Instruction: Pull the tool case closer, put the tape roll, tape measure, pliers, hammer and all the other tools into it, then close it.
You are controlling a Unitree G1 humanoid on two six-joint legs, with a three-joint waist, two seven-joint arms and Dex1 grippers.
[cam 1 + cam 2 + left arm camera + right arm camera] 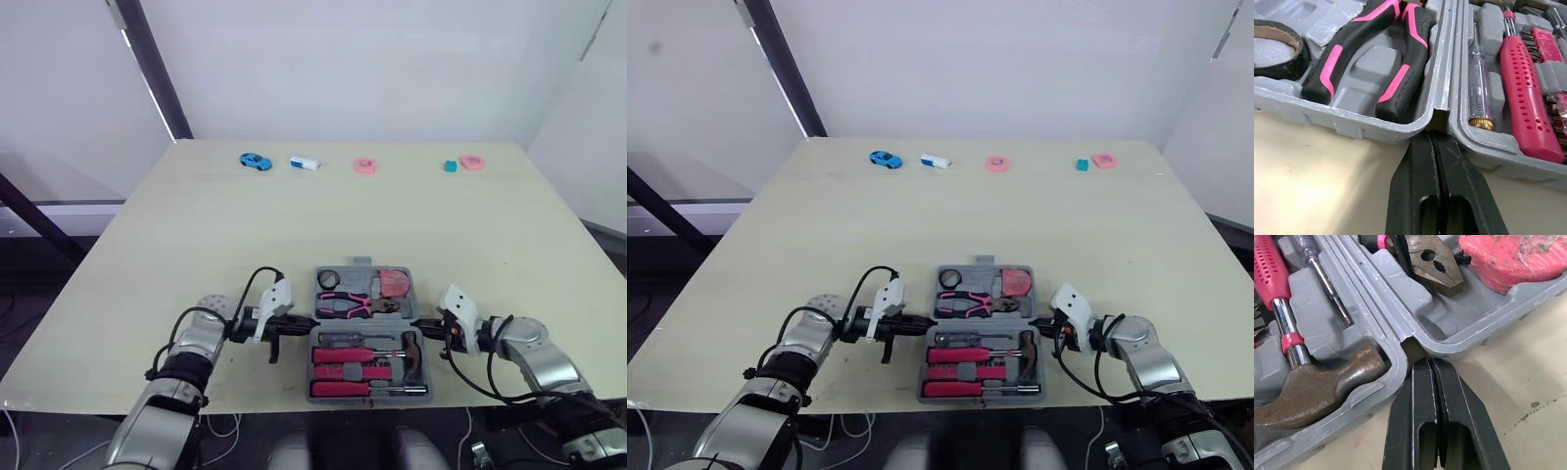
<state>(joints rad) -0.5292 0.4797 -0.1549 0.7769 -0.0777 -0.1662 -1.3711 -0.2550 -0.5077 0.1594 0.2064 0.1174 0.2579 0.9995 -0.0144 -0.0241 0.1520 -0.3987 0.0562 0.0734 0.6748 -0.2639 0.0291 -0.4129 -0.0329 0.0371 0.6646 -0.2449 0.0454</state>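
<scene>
Left end effector (1432, 139): fingers pressed together, holding nothing, tip in hinge notch on left side of case (1366, 128).
Right end effector (1425, 364): same, closed and empty, tip at hinge notch on opposite side.
Case lies open flat near front edge of desk (343, 211).
Tape roll (1297, 54), pliers (1400, 83), tape measure (1508, 259) in far half.
Hammer (1317, 391), screwdrivers (1525, 88) in near half.
Judgement: loading looks done, closing step in hand.
Next move likely: catch one half's outer edge, fold over hinge, press shut.
</scene>
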